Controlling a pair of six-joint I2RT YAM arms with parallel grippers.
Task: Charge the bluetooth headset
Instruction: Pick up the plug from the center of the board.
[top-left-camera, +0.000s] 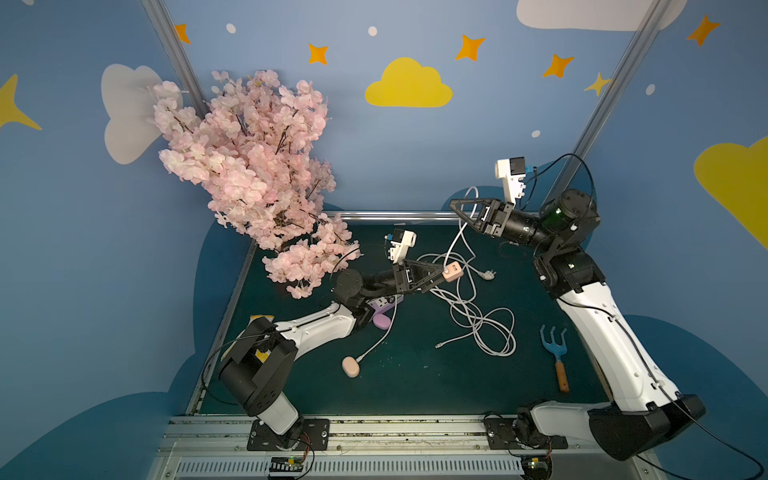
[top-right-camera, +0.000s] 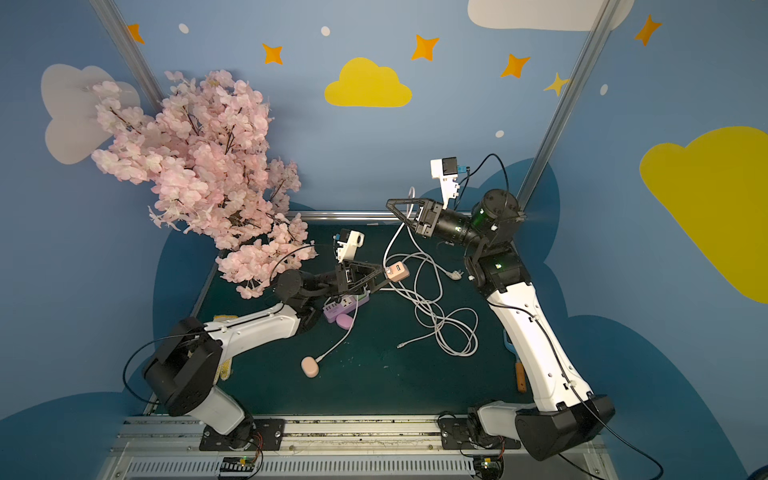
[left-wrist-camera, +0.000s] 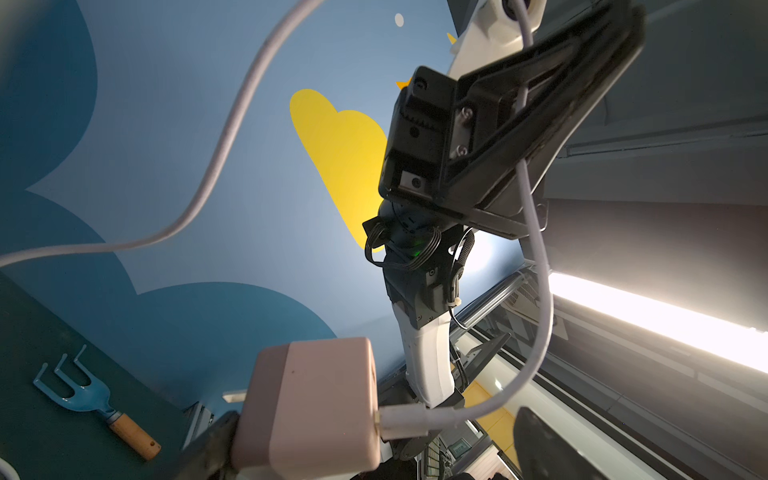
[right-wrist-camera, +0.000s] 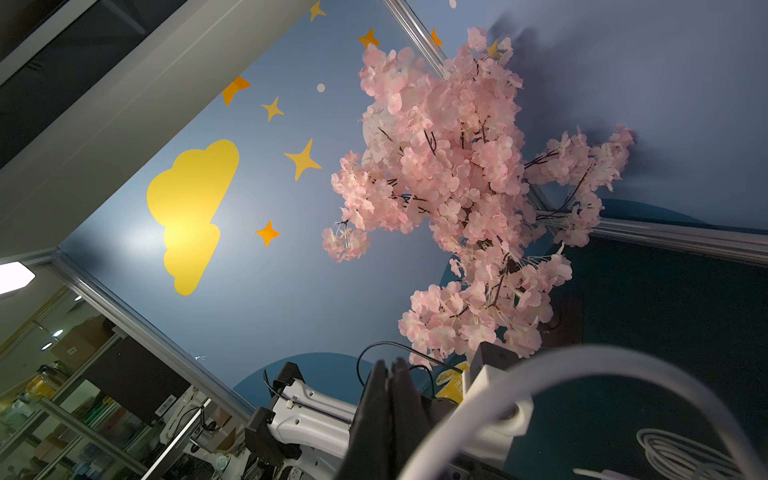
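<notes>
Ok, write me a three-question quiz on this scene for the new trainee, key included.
1. True or false: the right gripper is shut on the white cable.
2. What is plugged into the pink adapter? A) that white cable B) a black cable C) nothing
3. Fill in: the garden fork has a ____ head and a wooden handle.
Key: 1 true; 2 A; 3 blue.

top views: overhead, same table (top-left-camera: 415, 386) | wrist views: close, facing upward
</notes>
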